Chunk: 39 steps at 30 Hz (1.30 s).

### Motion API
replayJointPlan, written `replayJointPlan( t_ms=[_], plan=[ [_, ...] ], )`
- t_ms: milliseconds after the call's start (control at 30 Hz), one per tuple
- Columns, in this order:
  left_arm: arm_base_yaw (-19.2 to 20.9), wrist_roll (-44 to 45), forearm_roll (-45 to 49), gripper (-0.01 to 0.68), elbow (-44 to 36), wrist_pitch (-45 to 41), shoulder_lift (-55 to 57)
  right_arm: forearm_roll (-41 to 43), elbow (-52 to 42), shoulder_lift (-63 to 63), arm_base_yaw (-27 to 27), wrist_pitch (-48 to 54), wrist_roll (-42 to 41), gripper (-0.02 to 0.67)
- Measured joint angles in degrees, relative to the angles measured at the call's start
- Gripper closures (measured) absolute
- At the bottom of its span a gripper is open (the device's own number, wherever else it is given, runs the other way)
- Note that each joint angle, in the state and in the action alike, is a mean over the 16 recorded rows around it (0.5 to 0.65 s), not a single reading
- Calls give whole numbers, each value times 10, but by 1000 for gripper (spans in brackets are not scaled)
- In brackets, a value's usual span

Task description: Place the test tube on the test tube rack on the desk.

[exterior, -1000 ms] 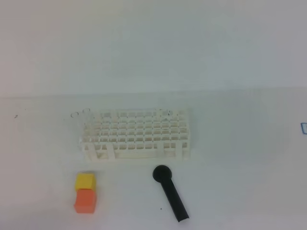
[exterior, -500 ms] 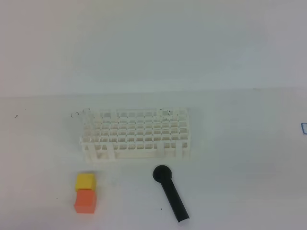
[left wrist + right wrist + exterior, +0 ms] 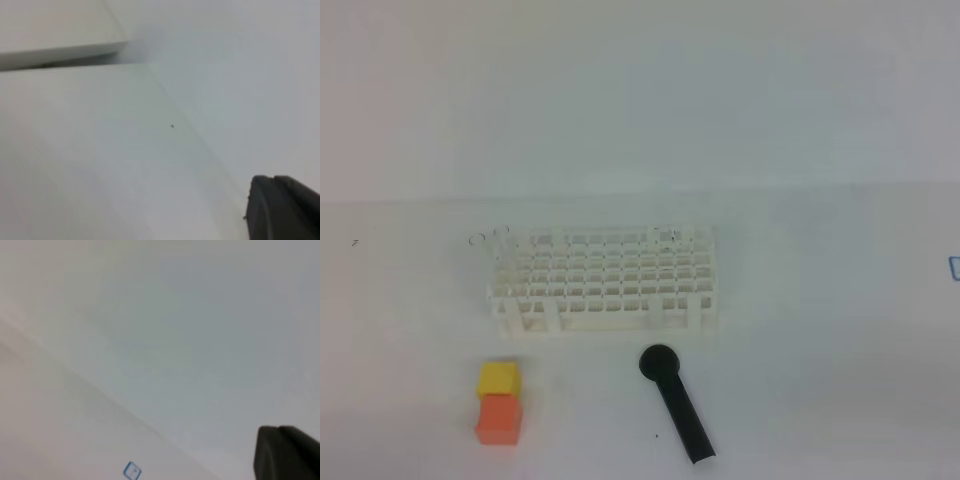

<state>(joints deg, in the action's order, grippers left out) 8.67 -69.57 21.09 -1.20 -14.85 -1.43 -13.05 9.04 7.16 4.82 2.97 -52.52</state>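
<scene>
Both my grippers, left (image 3: 282,210) and right (image 3: 287,452), are staying closed, holding nothing. Test tube (image 3: 487,236) is lying on desk (image 3: 820,330) at test tube rack (image 3: 605,282)'s far-left corner.

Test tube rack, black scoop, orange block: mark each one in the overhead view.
test tube rack (image 3: 605,280), exterior high view, middle of its top grid.
black scoop (image 3: 681,413), exterior high view, midway along its handle.
orange block (image 3: 499,419), exterior high view, its top face.

Rack (image 3: 605,282) looked like matt white plastic, desk (image 3: 820,380) was smooth matt white, scoop (image 3: 677,402) dull black, and the tube (image 3: 488,236) clear, glassy-looking.
</scene>
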Motion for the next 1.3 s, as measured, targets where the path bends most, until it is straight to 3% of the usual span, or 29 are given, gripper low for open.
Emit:
replayJointPlan(
  t_ms=[267,767,1300],
  plan=[
    [0,-3,30,674,-3,1,0,-1,-38,-31,0,19,53,650],
    [0,-6,36,674,-5,-12,-1,93,-103,-76,14,114,404,650],
    [0,-6,126,674,-3,-13,2,152,-107,-79,30,158,500,650]
  ],
)
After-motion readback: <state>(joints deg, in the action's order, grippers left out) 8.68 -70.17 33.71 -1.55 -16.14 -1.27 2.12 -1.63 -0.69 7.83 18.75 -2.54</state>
